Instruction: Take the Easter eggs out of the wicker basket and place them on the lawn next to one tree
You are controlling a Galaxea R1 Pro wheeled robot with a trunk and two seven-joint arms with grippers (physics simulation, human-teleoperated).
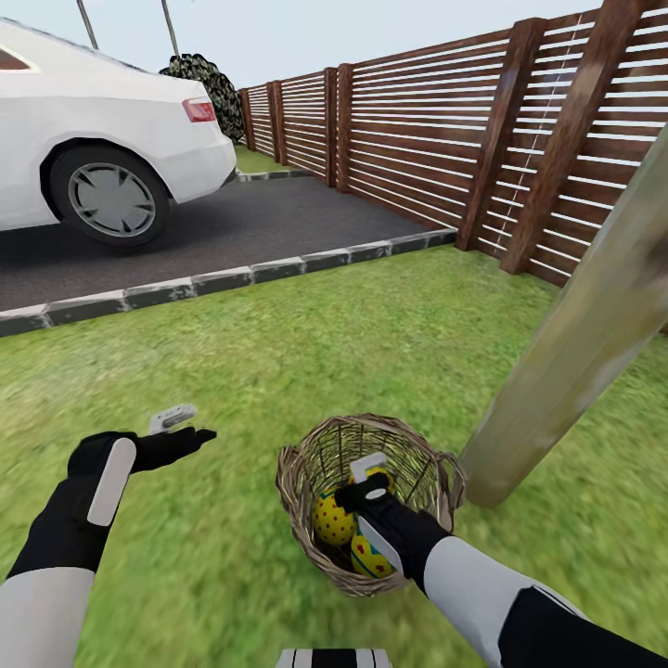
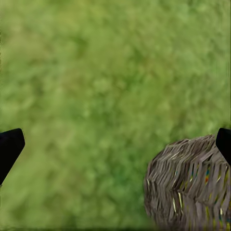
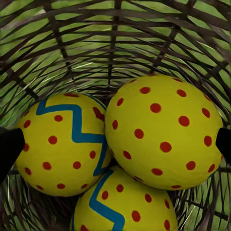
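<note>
Three Easter eggs (image 3: 163, 130) sit packed together right in front of the right gripper (image 1: 369, 478), between its spread fingers (image 3: 9, 149), nothing pinched yet. All three still in the wicker basket (image 1: 306, 529) on the lawn (image 1: 278, 362), so task looks barely started: zero eggs out, three to move. Right gripper is down inside the basket mouth, lined up on the nearest egg.

Left gripper (image 1: 176, 429) hovers over bare grass beside the basket, fingers (image 2: 10, 147) spread, empty.

The tree (image 1: 575, 343) trunk stands just beyond the basket on the right fingers' side, near enough for a short carry. Basket wall closely rings the fingers; eggs touch each other, so a clean grasp looks tight. White car (image 1: 93, 139), driveway (image 1: 232, 232) and fence (image 1: 417, 121) well apart, not in the way.
</note>
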